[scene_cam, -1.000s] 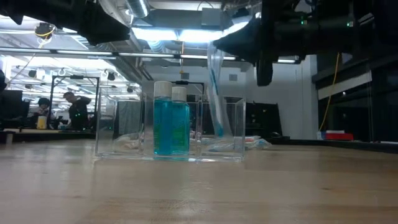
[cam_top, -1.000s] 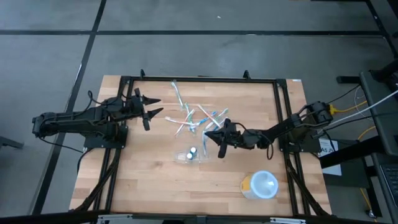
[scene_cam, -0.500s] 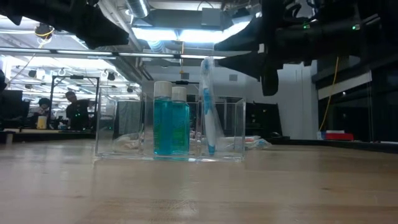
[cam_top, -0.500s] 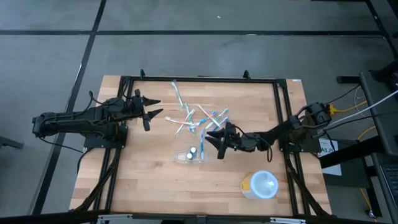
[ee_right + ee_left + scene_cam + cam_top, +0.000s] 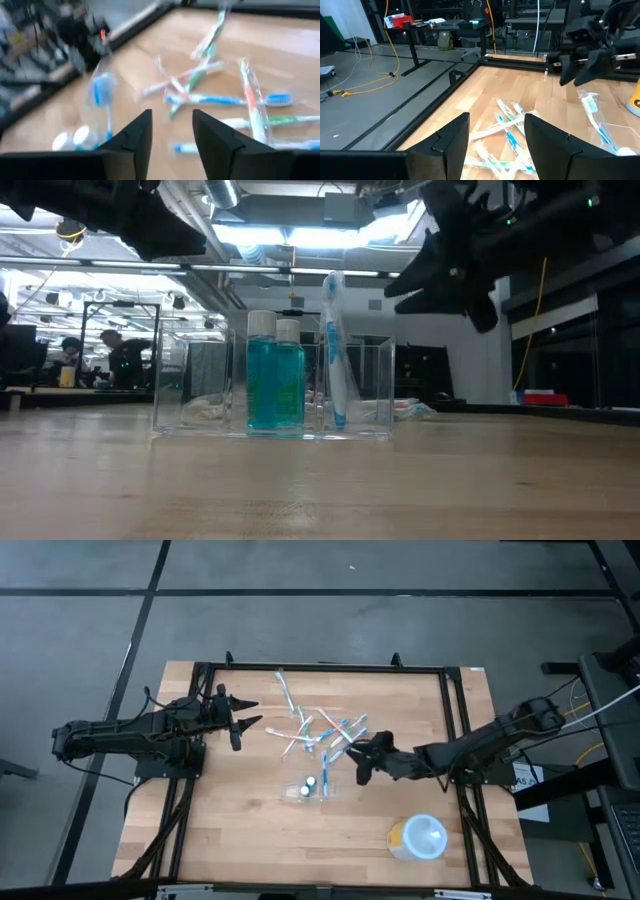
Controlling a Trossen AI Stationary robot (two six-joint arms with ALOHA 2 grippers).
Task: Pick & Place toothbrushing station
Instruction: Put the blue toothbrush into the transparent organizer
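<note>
Station: we see the small clear plastic rectangular holder mid-worktop, holding two blue bottles and, apparently, one upright toothbrush.
Right end effector: released, empty, just right of it.
Left end effector: released, far-left.

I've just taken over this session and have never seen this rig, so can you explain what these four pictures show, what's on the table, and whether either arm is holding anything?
Two dark robot arms work at a wooden table. One picture looks straight down, one looks level across the tabletop, and one comes from each arm's wrist.

Mid-table stands the clear toothbrushing station with two blue bottles and one upright toothbrush inside. Behind it lie loose wrapped toothbrushes. A round white and yellow container sits near the front edge.

The right gripper hangs just beside the station, fingers open and empty. The left gripper waits at the left side, fingers open, holding nothing.
</note>
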